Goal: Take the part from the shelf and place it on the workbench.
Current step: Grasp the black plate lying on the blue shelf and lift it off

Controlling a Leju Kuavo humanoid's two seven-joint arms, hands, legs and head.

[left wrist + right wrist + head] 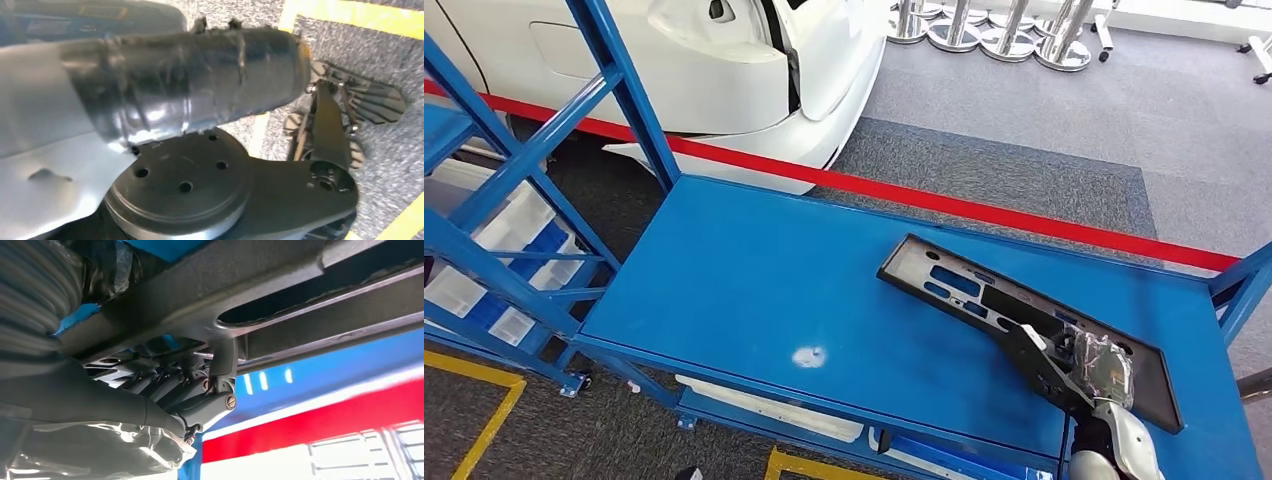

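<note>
Head view recorded, from left to right: blue shelf frame [519,215] at the left edge; blue workbench [754,290] with a small pale mark [809,356] near its front; black part [984,300], a long flat panel with cut-out slots, held above the right half of the bench top. Right hand [1079,365] gripped the panel's long edge near mid-length, its dark fingers [200,405] curled around the edge in the right wrist view. Part judged stiff moulded plastic, light for its length, thin-edged, liable to twist or tip when held at one end; a hold near mid-length balances better. Left hand [345,115]: hung over carpet, state could not be told.
</note>
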